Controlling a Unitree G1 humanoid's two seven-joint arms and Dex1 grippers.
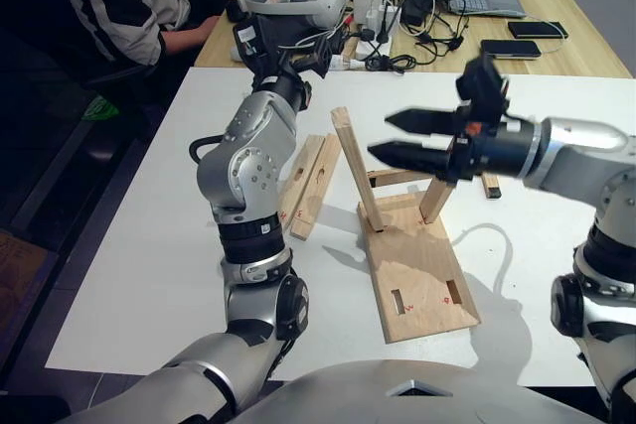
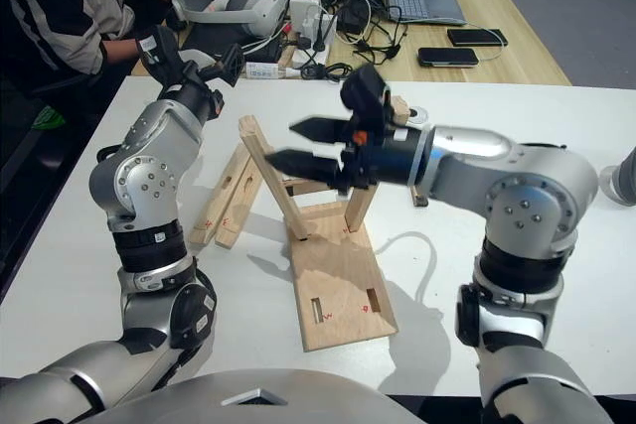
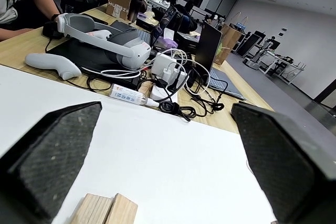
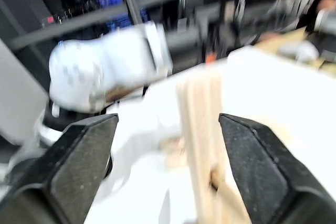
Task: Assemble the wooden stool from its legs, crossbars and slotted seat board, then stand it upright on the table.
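The slotted seat board (image 1: 422, 280) lies flat on the white worktop (image 1: 149, 275), toward its near edge. Two tall legs stand in the board, with a crossbar (image 1: 397, 178) between them. Two loose legs (image 1: 310, 184) lie side by side to the left of the board. The right end effector (image 1: 380, 136) hovers beside the left standing leg, fingers apart and empty. The left end effector (image 3: 168, 129) is raised near the far edge, also spread and empty.

right gripper (image 1: 379, 135) jaws apart, gap between them free | dead ahead of tips: tilted upright leg (image 1: 356, 171) blocks | underneath: second tall leg (image 1: 435, 201), crossbar (image 1: 397, 178), seat board (image 1: 422, 285) | past that leg: left arm (image 1: 248, 161), flat loose wooden pieces (image 1: 308, 184) | under its forearm: bare table (image 1: 537, 275)
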